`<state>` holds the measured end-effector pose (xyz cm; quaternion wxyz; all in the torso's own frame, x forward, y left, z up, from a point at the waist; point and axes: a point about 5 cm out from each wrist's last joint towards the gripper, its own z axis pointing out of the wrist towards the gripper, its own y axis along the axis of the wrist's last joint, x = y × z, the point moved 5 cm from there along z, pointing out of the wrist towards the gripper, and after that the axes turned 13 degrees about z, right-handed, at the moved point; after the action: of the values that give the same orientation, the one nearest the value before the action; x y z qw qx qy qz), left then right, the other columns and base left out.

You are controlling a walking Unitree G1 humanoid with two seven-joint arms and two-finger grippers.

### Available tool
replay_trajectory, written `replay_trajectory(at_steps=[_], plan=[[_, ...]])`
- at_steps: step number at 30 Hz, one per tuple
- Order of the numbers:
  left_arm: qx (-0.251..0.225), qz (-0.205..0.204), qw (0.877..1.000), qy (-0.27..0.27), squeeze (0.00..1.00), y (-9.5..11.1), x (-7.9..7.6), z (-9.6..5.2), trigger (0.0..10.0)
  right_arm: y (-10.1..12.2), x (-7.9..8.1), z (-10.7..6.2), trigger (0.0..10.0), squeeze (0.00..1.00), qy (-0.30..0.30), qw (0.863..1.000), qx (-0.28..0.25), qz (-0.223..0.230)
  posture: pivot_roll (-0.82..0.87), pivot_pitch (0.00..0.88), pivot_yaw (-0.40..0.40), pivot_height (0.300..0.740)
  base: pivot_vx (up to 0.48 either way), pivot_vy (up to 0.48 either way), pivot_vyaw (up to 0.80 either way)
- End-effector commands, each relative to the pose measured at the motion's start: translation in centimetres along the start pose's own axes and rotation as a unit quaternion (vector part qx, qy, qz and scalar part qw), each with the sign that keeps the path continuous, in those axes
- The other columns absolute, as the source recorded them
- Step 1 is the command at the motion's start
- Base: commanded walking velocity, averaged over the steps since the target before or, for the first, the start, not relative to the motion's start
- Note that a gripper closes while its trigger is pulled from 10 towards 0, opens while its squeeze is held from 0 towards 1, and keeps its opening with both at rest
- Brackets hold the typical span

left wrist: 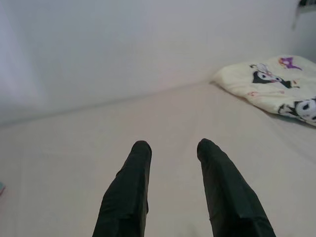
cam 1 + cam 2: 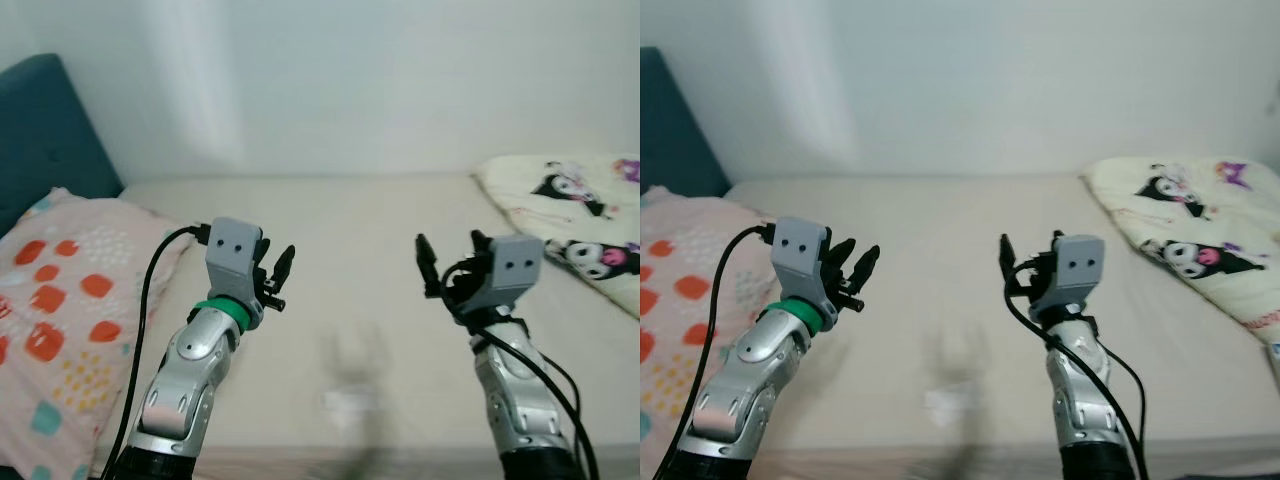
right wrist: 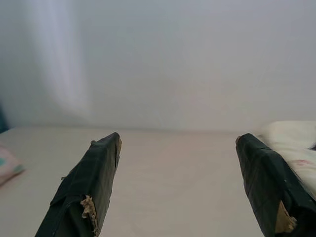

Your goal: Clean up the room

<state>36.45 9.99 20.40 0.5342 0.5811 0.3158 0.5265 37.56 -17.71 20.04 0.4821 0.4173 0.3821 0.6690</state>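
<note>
Likely soft and light, the crumpled cream cartoon-print blanket (image 2: 580, 225) suits an edge pinch; left gripper (image 2: 272, 275) and right gripper (image 2: 450, 262), both parted, hold nothing.

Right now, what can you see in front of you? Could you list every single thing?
Bed: one, beige sheet, stretching ahead to the wall.
Pillow: one, pink with red, yellow and teal spots, on the bed's left side.
Blanket: one, cream with black cartoon figures, bunched on the bed's right side.
Headboard: one, dark teal, far left.
Wall: white, behind the bed.
Left gripper: black fingers, open, raised above the bed.
Right gripper: black fingers, open, raised above the bed.
</note>
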Motion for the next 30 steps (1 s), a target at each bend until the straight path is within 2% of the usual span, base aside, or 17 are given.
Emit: replay_trajectory(at_steps=[1, 30], plan=[[0.011, 0.007, 1.0, 0.004, 0.0, -0.62, 0.36, -0.09, 10.0, -0.49, 0.59, -0.15, 10.0, 0.0, 0.004, 1.0, 0.003, 0.012, -0.13, 0.045, 0.087, 0.74, 0.0, 0.0, 0.0], [0.015, 0.01, 1.0, 0.001, 0.0, -0.78, 0.37, -0.08, 10.0, -0.68, 0.82, -0.45, 10.0, 0.0, 0.003, 1.0, 0.004, 0.016, -0.13, 0.051, 0.099, 0.74, 0.0, -0.298, 0.0]])
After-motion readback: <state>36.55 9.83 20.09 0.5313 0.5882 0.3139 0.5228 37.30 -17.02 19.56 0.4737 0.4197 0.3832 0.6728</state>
